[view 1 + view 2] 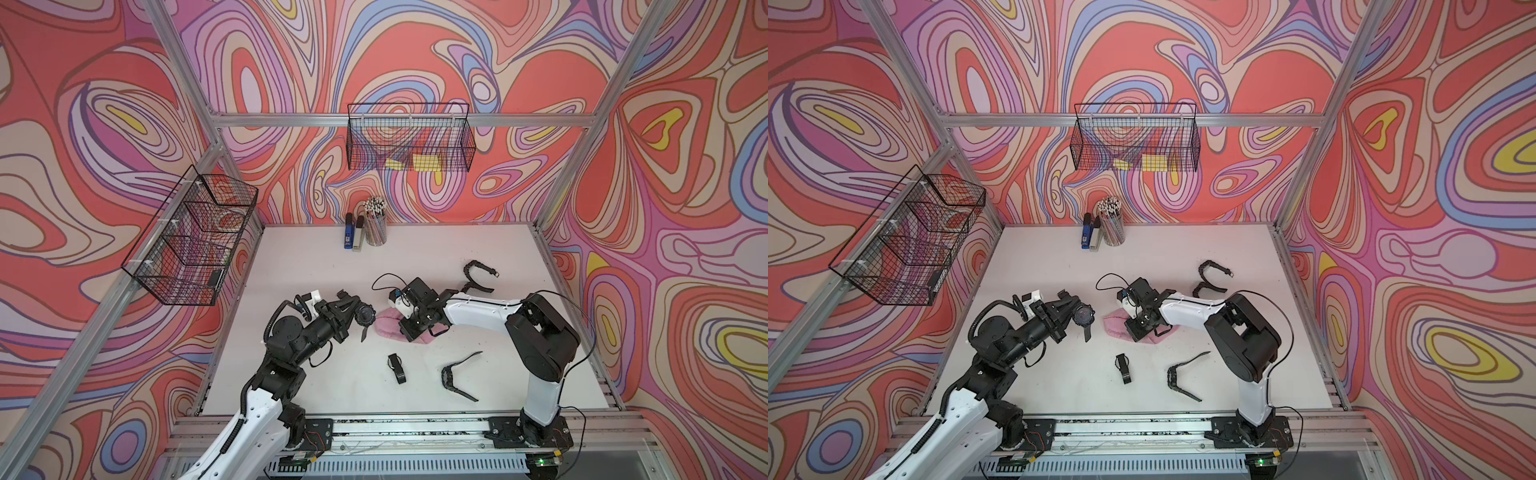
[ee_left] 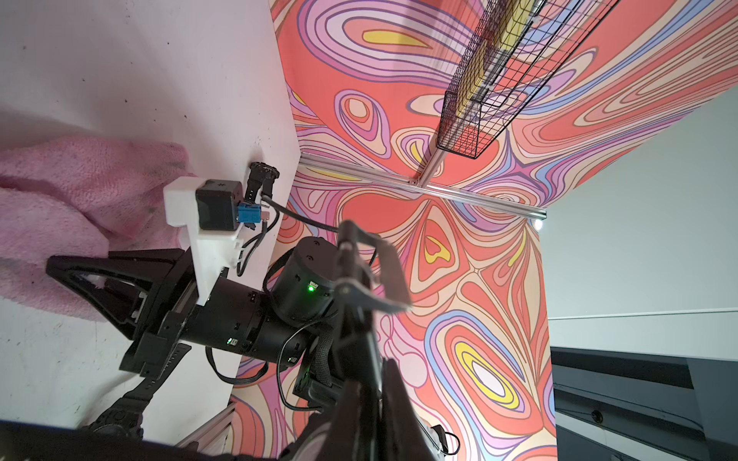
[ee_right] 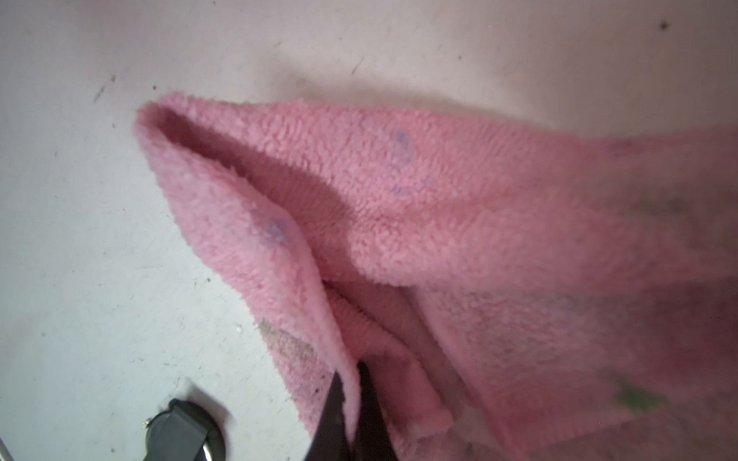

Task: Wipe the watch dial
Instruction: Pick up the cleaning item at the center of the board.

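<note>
My left gripper (image 1: 356, 316) is shut on the strap of a black watch (image 1: 366, 316) and holds it above the table. Its round dial faces the pink cloth, and the free strap end hangs down. In the left wrist view the watch strap (image 2: 355, 331) runs blurred between the shut fingers of the left gripper (image 2: 373, 377). The pink cloth (image 1: 387, 327) lies crumpled on the white table (image 1: 316, 374), just right of the watch. My right gripper (image 1: 409, 328) is shut on a fold of the cloth (image 3: 459, 207), pinched between the fingers of the right gripper (image 3: 352, 399).
Other black watches lie on the table: a small one (image 1: 397, 368) in front, an open-strapped one (image 1: 455, 376) at front right, two more (image 1: 478, 272) behind the right arm. A pencil cup (image 1: 375, 226) and stapler (image 1: 349, 232) stand at the back. Wire baskets (image 1: 409, 139) (image 1: 191, 237) hang on the walls.
</note>
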`<state>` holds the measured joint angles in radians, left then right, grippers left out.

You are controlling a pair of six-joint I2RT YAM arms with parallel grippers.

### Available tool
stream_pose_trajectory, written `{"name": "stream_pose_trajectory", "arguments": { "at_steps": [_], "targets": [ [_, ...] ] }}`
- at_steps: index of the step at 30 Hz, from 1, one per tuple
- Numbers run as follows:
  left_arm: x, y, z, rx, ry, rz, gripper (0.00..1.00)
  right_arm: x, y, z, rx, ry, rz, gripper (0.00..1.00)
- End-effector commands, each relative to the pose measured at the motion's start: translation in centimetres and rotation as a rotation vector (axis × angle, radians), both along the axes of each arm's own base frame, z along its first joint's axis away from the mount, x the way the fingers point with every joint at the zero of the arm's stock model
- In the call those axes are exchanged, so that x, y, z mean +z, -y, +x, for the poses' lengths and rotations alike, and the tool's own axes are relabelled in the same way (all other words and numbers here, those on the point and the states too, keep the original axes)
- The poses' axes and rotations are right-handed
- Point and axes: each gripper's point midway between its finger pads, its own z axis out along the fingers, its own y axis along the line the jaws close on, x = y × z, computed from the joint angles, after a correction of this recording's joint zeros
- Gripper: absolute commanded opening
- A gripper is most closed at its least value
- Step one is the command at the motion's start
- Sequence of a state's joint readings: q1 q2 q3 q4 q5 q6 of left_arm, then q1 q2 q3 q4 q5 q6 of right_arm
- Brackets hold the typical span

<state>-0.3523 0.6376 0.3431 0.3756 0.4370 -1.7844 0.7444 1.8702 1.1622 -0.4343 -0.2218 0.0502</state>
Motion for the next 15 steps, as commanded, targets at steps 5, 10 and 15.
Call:
{"name": "stream_pose_trajectory", "arguments": {
  "at_steps": [5, 10, 15],
  "targets": [
    [-0.5, -0.4, 0.4, 0.026, 0.019, -0.037, 0.0, 9.6, 0.1, 0.8, -0.043, 0.152, 0.186, 0.0],
    [0.6, -0.7, 0.6, 0.049, 0.067, -0.03, 0.0, 16.4, 1.0, -0.2, -0.081, 0.253, 0.379, 0.0],
    [1.7, -0.7, 0.5, 0.046, 0.124, 0.017, 0.0, 19.9, 1.1, -2.1, -0.081, 0.275, 0.541, 0.0]
  ]
}}
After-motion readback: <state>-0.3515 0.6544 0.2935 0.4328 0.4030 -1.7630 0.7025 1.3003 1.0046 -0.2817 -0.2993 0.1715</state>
